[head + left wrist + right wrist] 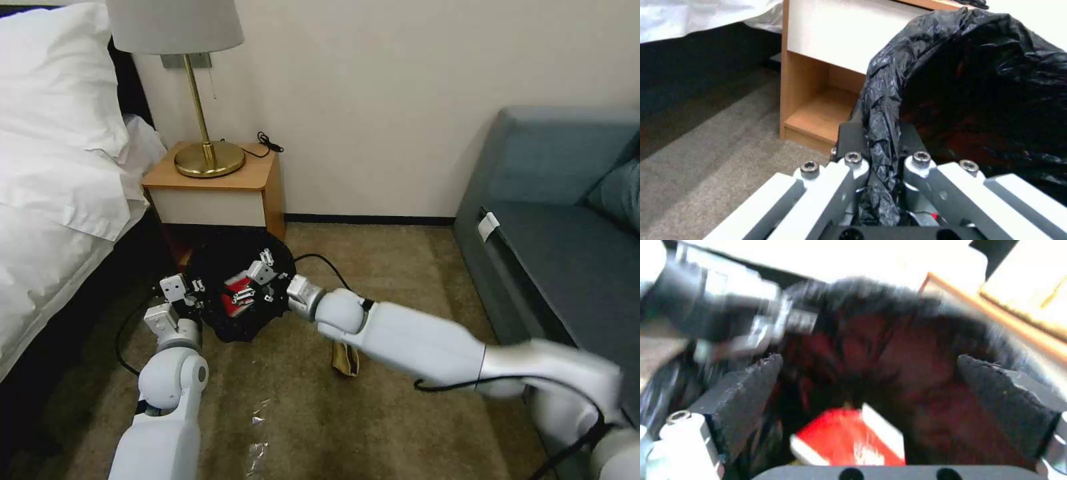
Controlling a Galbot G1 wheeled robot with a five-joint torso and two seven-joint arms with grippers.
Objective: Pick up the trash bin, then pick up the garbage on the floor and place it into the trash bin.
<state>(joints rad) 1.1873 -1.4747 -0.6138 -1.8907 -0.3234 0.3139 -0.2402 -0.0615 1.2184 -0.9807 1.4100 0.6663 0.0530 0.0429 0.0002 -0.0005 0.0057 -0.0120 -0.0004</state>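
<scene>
The black-bag-lined round trash bin [237,293] was held at its rim, clamped by the left gripper [882,156]. The right gripper [257,283] was spread wide over the bin's mouth, with a red-and-white snack packet [846,440] seen directly beneath it inside.

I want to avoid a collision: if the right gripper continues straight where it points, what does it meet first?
Probably the black-bag-lined inner wall of the trash bin, just ahead of the open right gripper; depth is unclear.

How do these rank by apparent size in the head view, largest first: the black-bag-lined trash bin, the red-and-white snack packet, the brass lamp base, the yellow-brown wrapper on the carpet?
1. Black-bag-lined trash bin
2. Brass lamp base
3. Yellow-brown wrapper, partly hidden by the right arm, and red-and-white snack packet, partly hidden by the right gripper: too alike to rank.
</scene>
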